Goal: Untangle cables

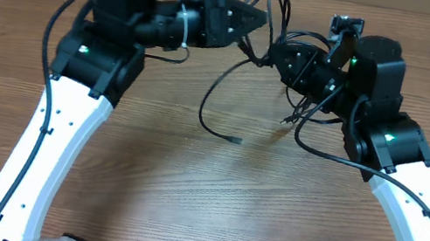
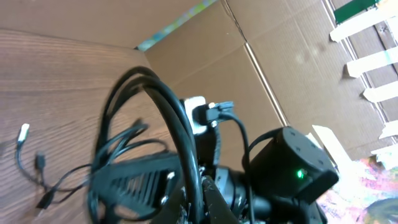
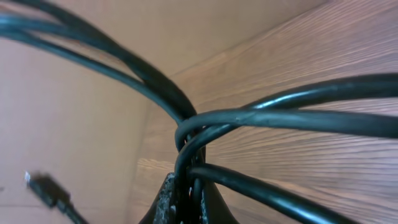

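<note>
Over table (image 1: 185,186), left fingers (image 1: 249,17) and right fingers (image 1: 279,57) (both closed) pinch cables (image 3: 280,117).

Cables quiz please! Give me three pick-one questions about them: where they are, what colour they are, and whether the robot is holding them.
1. Where is the bunch of cables?
A) between the left pincer and the right pincer
B) on a shelf
C) in a box
2. What colour are they?
A) red
B) black
C) white
3. The right pincer is:
A) wide open
B) shut on the cables
C) out of view
Answers: A, they are bunched between both pincers in the overhead view; B, every cord is black; B, the right wrist view shows cords clamped in it.
</note>
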Controlling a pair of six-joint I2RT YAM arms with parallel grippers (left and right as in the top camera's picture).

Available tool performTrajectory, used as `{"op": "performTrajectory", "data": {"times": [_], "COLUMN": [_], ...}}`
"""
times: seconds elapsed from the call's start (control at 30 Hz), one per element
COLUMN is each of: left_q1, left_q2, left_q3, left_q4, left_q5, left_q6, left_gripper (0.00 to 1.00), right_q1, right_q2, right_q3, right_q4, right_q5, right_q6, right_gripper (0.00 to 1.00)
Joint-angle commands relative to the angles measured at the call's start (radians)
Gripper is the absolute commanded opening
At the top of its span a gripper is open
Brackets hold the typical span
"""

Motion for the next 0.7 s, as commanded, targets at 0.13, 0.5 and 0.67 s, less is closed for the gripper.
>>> {"op": "performTrajectory", "data": {"times": [0.13,0.5,0.67], "left_q1": [0.136,0.222,0.222], "left_q2": [-0.107,-0.107,-0.107], "left_q3": [0.017,0.017,0.017], "left_q4": [-0.060,-0.207,-0.240], "left_q5": [0.159,0.210,0.211], "left_q6": [0.051,0.167,0.203], "left_gripper": [0.04,0.04,0.04], "right_q1": [-0.089,-0.114,-0.114], "right_q2": [0.003,0.003,0.003], "right_q3": [-0.006,-0.006,-0.006], "right_q4": [-0.071,-0.079,-0.092], "right_q5": [0.101,0.094,0.095], "right_q6": [-0.195,-0.517,-0.713], "right_gripper": [0.04,0.04,0.04]}}
